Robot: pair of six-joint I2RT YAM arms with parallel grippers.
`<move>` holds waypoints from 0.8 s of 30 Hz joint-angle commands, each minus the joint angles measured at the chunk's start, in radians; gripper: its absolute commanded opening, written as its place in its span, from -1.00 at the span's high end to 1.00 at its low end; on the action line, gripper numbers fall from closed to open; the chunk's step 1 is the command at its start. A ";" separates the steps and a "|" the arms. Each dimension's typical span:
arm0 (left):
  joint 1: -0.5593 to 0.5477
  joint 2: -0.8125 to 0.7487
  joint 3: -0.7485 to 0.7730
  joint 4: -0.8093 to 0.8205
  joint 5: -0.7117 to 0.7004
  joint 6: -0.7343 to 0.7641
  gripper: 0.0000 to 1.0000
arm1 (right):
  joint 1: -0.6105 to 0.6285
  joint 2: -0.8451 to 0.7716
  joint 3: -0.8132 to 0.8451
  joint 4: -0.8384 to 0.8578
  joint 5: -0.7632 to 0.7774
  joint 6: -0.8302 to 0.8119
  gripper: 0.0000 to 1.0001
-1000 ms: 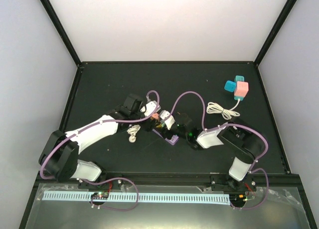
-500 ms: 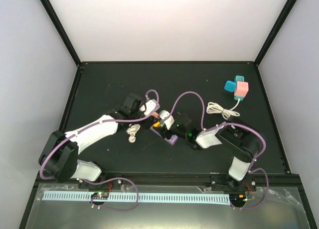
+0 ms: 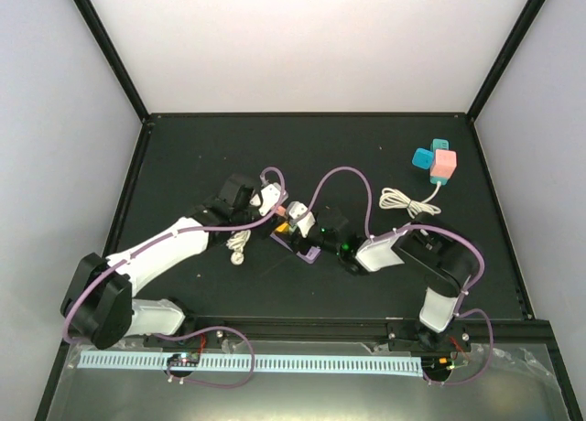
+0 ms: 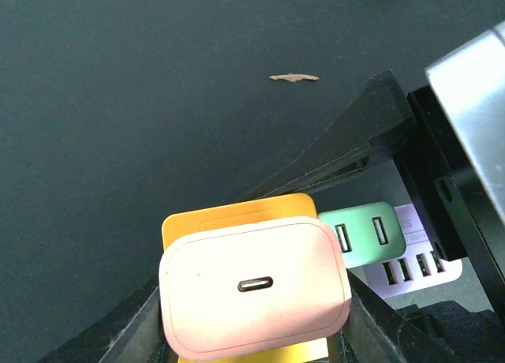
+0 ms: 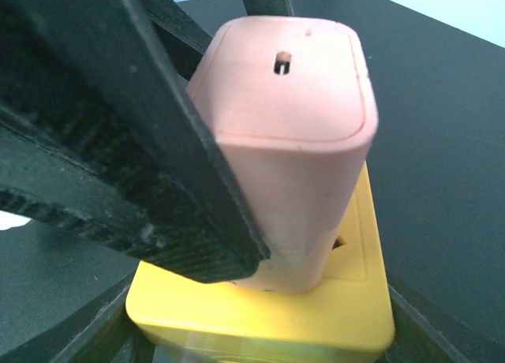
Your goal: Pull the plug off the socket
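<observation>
jaws of the left gripper (image 4: 254, 331) were clamped on the one pink plug (image 4: 255, 288), which sat upright in one yellow socket block (image 4: 237, 213). the right gripper (image 5: 268, 331) was closed on that block. one green two-port charger (image 4: 363, 235) sat just beside it. three cube adapters (image 3: 435, 162), two teal and one pink, lay well apart, one white cable coil (image 3: 403, 201) near them and a second cable coil (image 3: 240, 244) by the left arm.

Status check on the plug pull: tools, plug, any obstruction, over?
Left tool shut on pink plug. Right tool clamps yellow socket. Plug seated, not yet out. Nothing blocking.
</observation>
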 commanded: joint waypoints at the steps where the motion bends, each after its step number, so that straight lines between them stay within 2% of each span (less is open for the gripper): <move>1: -0.009 -0.068 0.021 0.087 0.063 0.024 0.58 | -0.007 0.046 0.008 -0.095 0.042 0.005 0.30; 11: -0.004 -0.022 0.009 0.077 0.040 0.070 0.60 | -0.007 0.102 0.049 -0.149 0.067 -0.002 0.40; 20: 0.000 -0.066 0.034 0.092 0.044 0.054 0.62 | -0.006 0.134 0.059 -0.170 0.074 -0.003 0.42; 24: 0.007 -0.067 0.039 0.094 0.042 0.067 0.62 | -0.008 0.144 0.072 -0.193 0.094 -0.001 0.49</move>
